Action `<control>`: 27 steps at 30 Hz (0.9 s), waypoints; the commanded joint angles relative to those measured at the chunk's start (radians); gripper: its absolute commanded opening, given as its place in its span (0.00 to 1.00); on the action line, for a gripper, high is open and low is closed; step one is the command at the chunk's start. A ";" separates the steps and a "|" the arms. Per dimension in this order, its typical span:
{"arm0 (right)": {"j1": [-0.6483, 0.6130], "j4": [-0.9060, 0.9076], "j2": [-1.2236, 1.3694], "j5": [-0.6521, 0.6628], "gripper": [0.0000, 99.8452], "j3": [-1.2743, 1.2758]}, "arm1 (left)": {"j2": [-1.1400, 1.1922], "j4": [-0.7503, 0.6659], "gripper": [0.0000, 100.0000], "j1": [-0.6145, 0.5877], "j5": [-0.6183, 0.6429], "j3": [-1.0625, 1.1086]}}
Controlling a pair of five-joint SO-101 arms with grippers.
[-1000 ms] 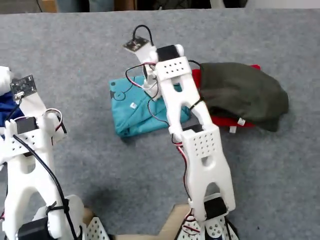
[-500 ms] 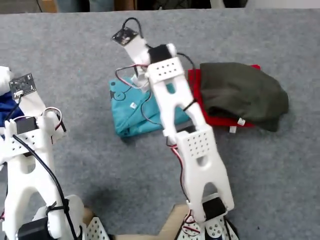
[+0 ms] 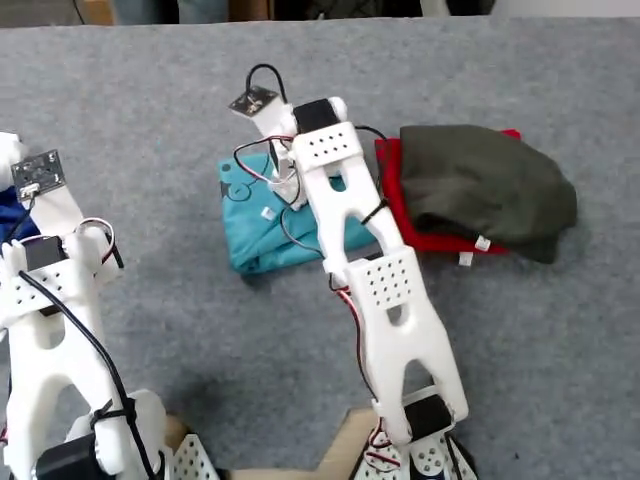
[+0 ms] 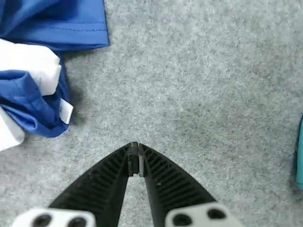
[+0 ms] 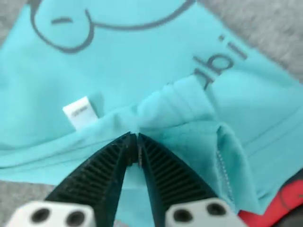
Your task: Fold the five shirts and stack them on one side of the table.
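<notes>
A folded teal shirt lies mid-table. My right gripper sits on its far part. In the right wrist view the gripper is shut, with a puckered fold of the teal shirt under its tips, next to a white label. Right of it a dark olive shirt lies folded on a red shirt. My left gripper is shut and empty above bare grey table, close to a crumpled blue shirt and a white shirt.
The grey felt table has free room at the back and along the front right. The blue shirt lies at the left edge, partly under the left arm. A brown board sits between the arm bases.
The right arm has swung left and its gripper has shifted a little across the teal shirt. The left arm has edged slightly left. The shirts lie as before.
</notes>
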 commanded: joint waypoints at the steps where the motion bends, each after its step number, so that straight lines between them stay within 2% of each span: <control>1: 0.006 0.023 -0.016 -0.003 0.01 0.030 | -0.026 -0.003 0.03 -0.007 -0.008 -0.035; 8: 0.043 0.025 -0.182 -0.003 0.01 0.283 | -0.031 -0.031 0.03 -0.010 -0.008 -0.030; 14: 0.157 0.023 -0.403 -0.003 0.01 0.568 | -0.026 -0.034 0.03 -0.008 -0.008 -0.030; 21: 0.157 0.008 -0.733 0.000 0.01 0.969 | -0.026 -0.035 0.03 -0.008 -0.008 -0.035; 24: 0.150 -0.127 -0.783 -0.002 0.01 0.952 | -0.021 -0.035 0.03 -0.001 -0.008 -0.035; 27: 0.086 -0.307 -0.774 -0.008 0.01 0.846 | -0.021 -0.041 0.03 0.001 -0.008 -0.035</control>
